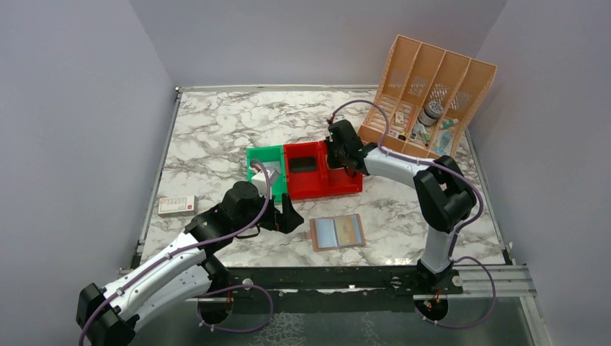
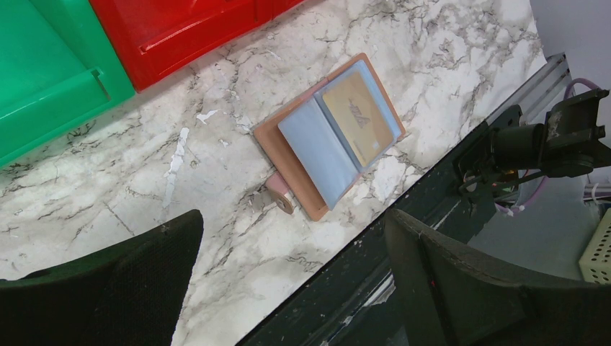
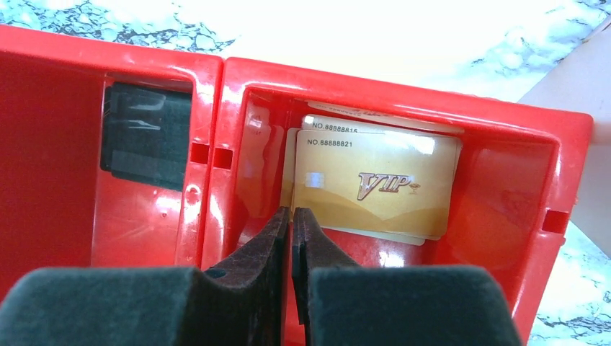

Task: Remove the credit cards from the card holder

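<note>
Top external: left arm reaches low and forward, left tool (image 1: 287,216) spread, just left of the open holder (image 1: 337,232) by the bench's (image 1: 216,137) near edge. Right arm folds inward over red bin (image 3: 403,108); right tool (image 3: 292,214) pressed together, empty, tips by gold cards (image 3: 375,187) lying inside. Marble bench, grey walls (image 1: 72,108).

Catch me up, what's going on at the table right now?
The card holder lies open on the table with one gold card in a pocket. The left end effector hovers open just left of it, touching nothing. The right end effector is shut and empty over the red bin, where gold cards already lie stacked in one compartment.
</note>
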### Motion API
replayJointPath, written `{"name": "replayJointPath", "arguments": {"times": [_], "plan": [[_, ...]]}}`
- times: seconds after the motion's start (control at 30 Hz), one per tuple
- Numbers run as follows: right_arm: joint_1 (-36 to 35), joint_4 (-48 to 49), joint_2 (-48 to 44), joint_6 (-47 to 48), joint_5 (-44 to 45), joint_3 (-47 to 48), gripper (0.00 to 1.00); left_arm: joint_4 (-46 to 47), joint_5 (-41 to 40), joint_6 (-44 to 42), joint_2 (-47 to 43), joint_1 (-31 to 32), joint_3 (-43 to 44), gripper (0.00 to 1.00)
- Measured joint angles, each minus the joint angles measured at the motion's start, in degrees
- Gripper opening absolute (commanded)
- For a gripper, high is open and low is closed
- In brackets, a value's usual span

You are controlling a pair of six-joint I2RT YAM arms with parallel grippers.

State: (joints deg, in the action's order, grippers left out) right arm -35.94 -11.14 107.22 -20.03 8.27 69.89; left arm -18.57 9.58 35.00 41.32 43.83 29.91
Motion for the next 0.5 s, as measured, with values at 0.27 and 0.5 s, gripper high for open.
{"name": "replayJointPath", "arguments": {"times": [0.27, 0.5], "plan": [[0.0, -0.5, -0.9, 0.0, 0.0, -2.9, 0.08, 0.0, 0.0, 0.0, -0.1, 0.0, 0.0, 0.99], [0.0, -0.7, -0.9, 0.0, 0.0, -3.6, 0.08, 0.0, 0.0, 0.0, -0.2, 0.0, 0.0, 0.99]]}}
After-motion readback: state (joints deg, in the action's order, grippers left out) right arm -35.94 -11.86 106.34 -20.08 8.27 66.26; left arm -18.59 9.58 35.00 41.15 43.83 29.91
